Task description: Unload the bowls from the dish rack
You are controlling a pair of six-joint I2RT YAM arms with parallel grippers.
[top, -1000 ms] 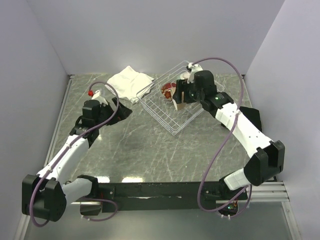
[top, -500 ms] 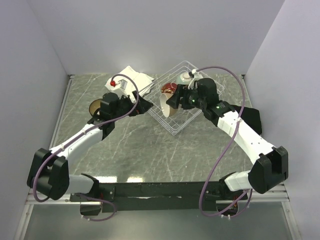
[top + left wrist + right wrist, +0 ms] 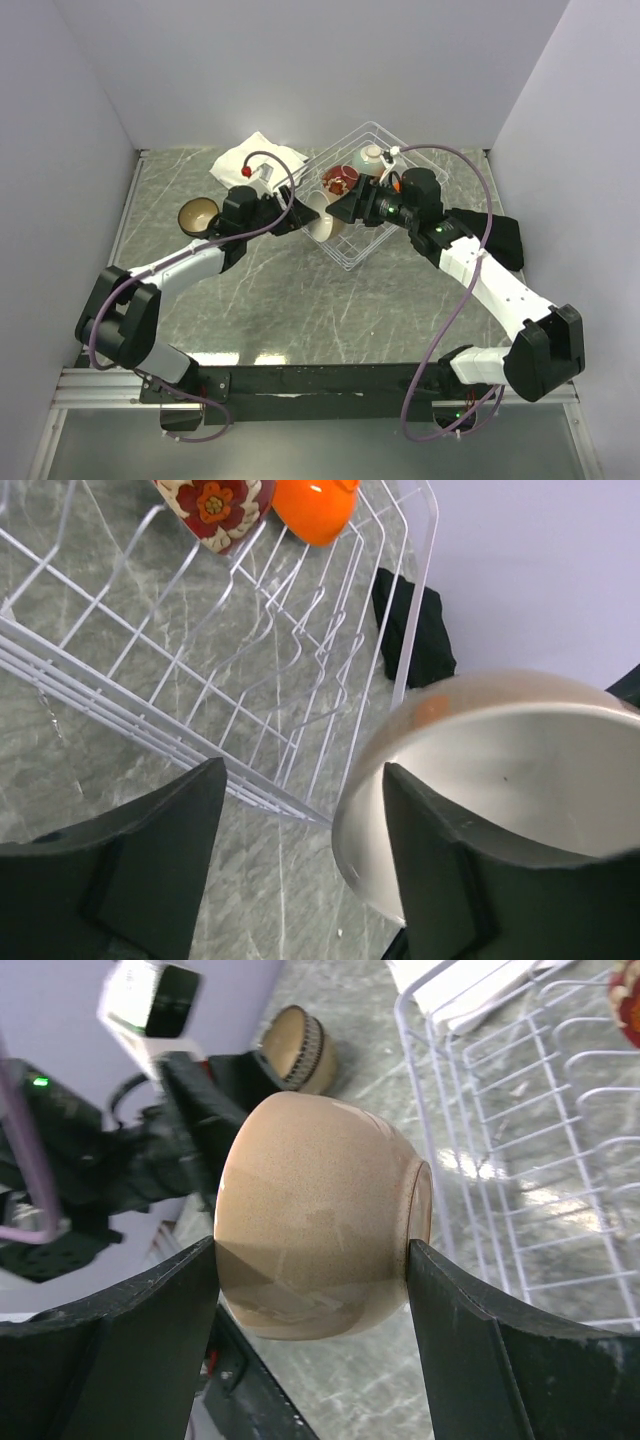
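Note:
My right gripper [image 3: 312,1300] is shut on a tan bowl [image 3: 320,1220], one finger on its rim side and one on its base, and holds it on its side in the air beside the left corner of the dish rack [image 3: 365,205]. The left gripper [image 3: 300,870] is open and straddles that bowl's rim [image 3: 480,770]: one finger is inside the bowl, and the other finger [image 3: 150,860] stands apart from its wall. In the rack lie a red floral bowl [image 3: 340,180], an orange bowl [image 3: 315,508] and a pale bowl [image 3: 372,155]. A brown bowl [image 3: 198,215] sits on the table at the left.
A folded white cloth [image 3: 255,160] lies behind the left arm. A black cloth [image 3: 500,240] lies right of the rack under the right arm. The two arms meet over the table's middle. Walls close in the back and both sides.
The left arm swung right, away from the brown bowl, to the tan bowl, and its jaws narrowed. The right gripper carried the tan bowl left, out over the rack's edge.

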